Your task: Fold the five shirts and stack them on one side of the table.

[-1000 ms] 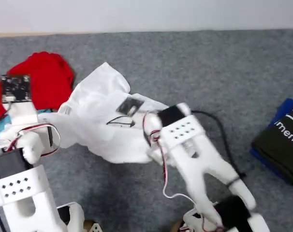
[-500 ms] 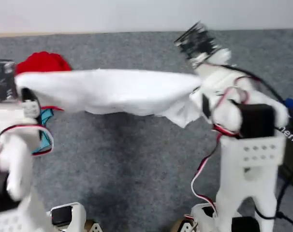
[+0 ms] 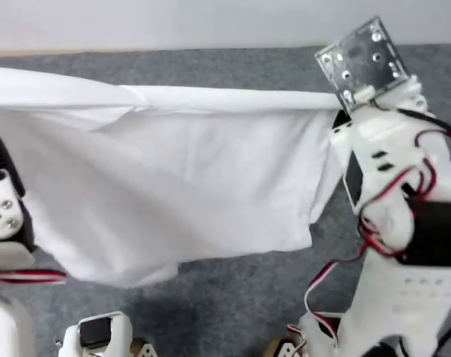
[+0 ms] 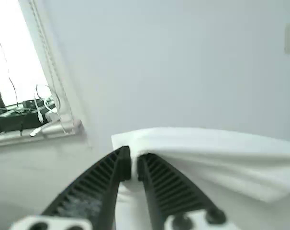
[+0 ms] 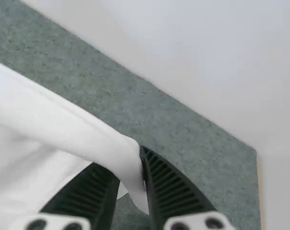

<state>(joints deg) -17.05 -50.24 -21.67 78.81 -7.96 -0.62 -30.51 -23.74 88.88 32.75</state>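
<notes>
A white shirt [image 3: 166, 186] hangs stretched out in the air above the grey table, held by both arms. Its top edge runs straight across the high view and the cloth drapes down from it. My left gripper [image 4: 133, 160] is shut on one upper corner of the white shirt [image 4: 207, 153], at the left edge of the high view. My right gripper [image 5: 131, 163] is shut on the other corner of the white shirt [image 5: 54, 129], at the right of the high view beside the raised right arm [image 3: 389, 178].
The grey table surface [image 3: 233, 63] shows behind and under the hanging shirt. The right arm's base and red wires [image 3: 374, 297] stand at the front right. Another base [image 3: 99, 335] sits at the front left.
Both arms have lifted the white shirt off the table and pulled it apart. It went from a crumpled heap to a wide hanging sheet that now hides the red shirt.
</notes>
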